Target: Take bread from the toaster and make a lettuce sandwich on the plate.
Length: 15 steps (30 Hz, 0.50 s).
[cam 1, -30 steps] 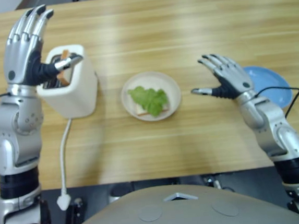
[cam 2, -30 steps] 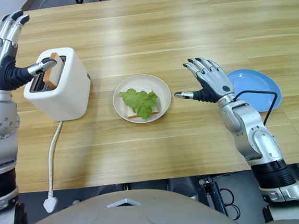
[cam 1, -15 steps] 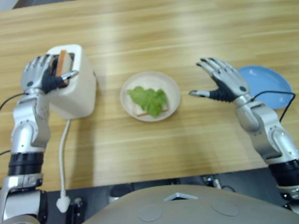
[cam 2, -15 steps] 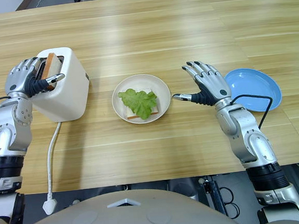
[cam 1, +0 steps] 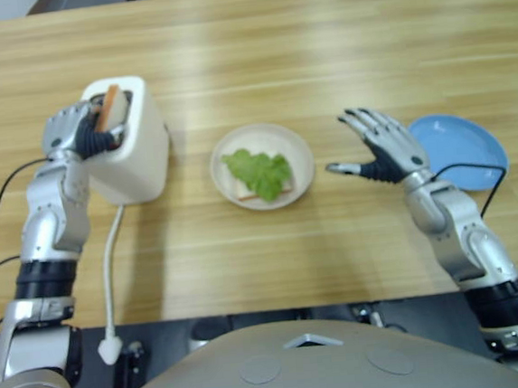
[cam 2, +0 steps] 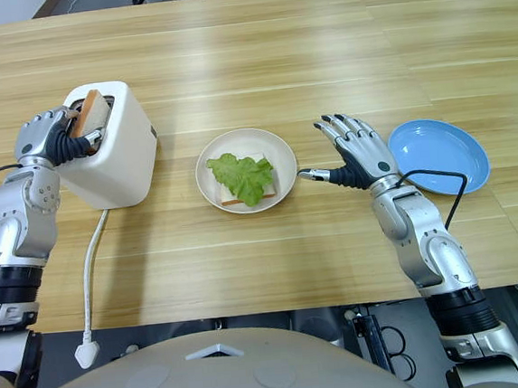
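A white toaster [cam 2: 111,161] stands on the table's left side with a bread slice [cam 2: 94,109] sticking up from its slot. My left hand [cam 2: 51,134] is at the toaster's top left edge, fingers curled around the slice. The round cream plate [cam 2: 278,147] sits mid-table; on it lies a bread slice [cam 2: 257,192] with a green lettuce leaf [cam 2: 239,175] on top. My right hand [cam 2: 355,154] hovers just right of the plate, fingers spread, holding nothing.
A blue plate [cam 2: 439,155] lies at the right, behind my right hand, with a black cable [cam 2: 439,176] looping over its near edge. The toaster's white cord [cam 2: 89,272] runs down to a plug hanging past the table's front edge.
My left hand came down from above the toaster and closed its fingers on the slice in the slot. The right hand drifted slightly lower and stayed open.
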### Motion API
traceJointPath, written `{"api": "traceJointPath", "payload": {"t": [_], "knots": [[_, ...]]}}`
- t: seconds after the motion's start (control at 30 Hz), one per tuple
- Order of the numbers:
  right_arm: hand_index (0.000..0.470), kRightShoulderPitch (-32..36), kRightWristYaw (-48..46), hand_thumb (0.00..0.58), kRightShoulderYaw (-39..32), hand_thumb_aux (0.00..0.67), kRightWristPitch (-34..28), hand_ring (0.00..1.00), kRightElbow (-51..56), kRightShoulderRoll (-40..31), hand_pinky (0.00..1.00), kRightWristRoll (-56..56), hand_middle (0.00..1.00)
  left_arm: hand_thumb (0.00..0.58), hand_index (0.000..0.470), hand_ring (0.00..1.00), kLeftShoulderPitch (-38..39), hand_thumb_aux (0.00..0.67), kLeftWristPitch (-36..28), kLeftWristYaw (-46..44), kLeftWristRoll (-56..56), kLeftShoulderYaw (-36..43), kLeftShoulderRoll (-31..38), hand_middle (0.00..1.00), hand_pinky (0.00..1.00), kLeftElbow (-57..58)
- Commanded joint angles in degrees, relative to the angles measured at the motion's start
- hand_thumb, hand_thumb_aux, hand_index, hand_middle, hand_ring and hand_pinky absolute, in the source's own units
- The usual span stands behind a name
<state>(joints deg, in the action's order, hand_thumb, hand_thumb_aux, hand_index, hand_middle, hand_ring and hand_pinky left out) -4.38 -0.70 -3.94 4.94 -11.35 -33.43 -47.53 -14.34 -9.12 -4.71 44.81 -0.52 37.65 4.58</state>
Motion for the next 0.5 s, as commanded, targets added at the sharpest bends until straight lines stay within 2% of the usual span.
{"api": "traceJointPath", "payload": {"t": [0.03,0.3,0.5], "knots": [[0.0,0.0,0.3,0.0,-0.4,0.0,-0.4,0.0,0.9,0.2,0.0,-0.3,0.0,0.58,0.46,1.0,0.8,0.67,0.6,1.0,-0.7,-1.1,1.4,1.0,1.0,-3.3],[0.0,0.3,1.0,0.0,-0.7,0.0,-0.5,0.0,2.0,0.1,0.0,-0.2,0.0,0.58,0.46,1.0,1.2,0.67,3.7,6.6,-0.9,-5.8,2.2,1.0,1.0,-13.6],[0.0,0.3,1.4,0.0,-0.9,0.0,-0.4,0.0,2.7,0.3,0.0,0.0,0.0,0.58,0.46,1.0,0.9,0.67,8.9,11.9,-4.2,-13.1,2.6,1.0,1.0,-21.7]]}}
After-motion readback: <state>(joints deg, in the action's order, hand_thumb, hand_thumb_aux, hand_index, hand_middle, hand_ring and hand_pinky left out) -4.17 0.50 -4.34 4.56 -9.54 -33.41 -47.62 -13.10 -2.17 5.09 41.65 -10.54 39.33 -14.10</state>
